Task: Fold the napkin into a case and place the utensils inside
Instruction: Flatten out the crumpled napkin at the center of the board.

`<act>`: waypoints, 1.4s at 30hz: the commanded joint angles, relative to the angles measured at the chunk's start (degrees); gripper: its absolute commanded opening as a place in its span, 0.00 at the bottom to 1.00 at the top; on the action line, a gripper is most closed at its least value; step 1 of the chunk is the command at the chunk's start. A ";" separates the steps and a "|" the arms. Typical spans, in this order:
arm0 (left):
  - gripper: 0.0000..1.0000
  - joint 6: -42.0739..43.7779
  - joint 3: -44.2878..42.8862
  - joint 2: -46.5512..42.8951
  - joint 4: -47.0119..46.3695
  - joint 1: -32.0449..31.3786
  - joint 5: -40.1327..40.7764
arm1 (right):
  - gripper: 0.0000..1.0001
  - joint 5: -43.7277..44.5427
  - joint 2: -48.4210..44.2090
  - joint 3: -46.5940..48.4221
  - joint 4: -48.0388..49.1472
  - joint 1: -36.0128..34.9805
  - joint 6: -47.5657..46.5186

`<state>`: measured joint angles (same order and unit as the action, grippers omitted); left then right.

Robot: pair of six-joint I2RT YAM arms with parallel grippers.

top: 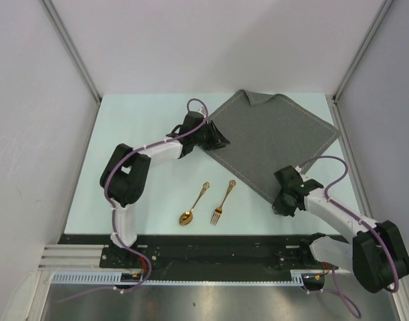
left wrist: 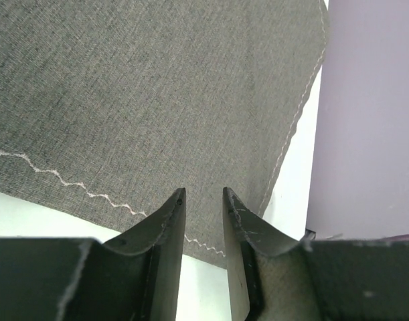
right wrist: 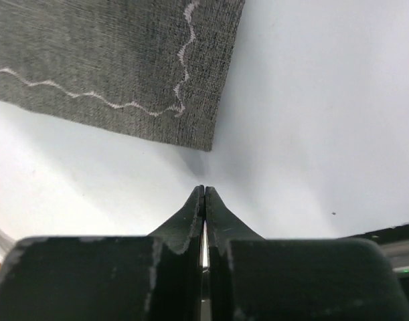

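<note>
Napkin (top: 271, 144) lies spread on table (top: 137, 127), far right; spoon (top: 193, 206) & fork (top: 223, 202) side by side nearer front; L gripper (left wrist: 203, 194) jaws apart over its left edge; R gripper (right wrist: 204, 190) closed tight, empty, just off its near corner.

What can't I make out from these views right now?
- Left tool: top view, the tips are in sight; contact with the napkin unclear.
- Right tool: top view, tips hidden under its wrist.
- Napkin: far corner folded over in the top view, underside hidden; both wrist views cut it off.
- Spoon and fork: top view only, handle detail too small.
</note>
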<state>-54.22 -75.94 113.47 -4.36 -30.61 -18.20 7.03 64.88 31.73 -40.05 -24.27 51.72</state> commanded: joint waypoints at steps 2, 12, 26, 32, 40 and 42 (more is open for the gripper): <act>0.34 -1.33 0.27 -2.20 -3.81 0.02 -2.46 | 0.09 4.13 -4.59 6.32 -3.10 1.33 -5.82; 0.34 -0.98 1.41 -3.60 -4.16 0.02 -2.64 | 0.50 0.71 8.15 12.40 -3.10 10.03 -15.87; 0.34 -1.51 1.23 -2.46 -4.52 0.02 -3.16 | 0.50 0.35 11.23 6.68 5.67 8.36 -11.64; 0.34 -1.68 1.32 -2.55 -4.69 0.11 -3.25 | 0.45 1.85 14.92 6.51 8.94 7.22 -11.03; 0.34 -1.16 1.67 -3.25 -4.34 0.73 -3.25 | 0.00 2.82 12.03 5.89 2.62 4.41 -8.22; 0.34 -1.15 1.85 -3.34 -4.34 0.90 -3.25 | 0.00 2.99 8.44 5.28 -0.72 4.23 -7.69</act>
<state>-55.46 -74.46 113.45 -7.22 -30.44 -20.36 8.49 77.69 39.07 -34.00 -19.11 41.95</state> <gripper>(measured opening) 0.338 0.019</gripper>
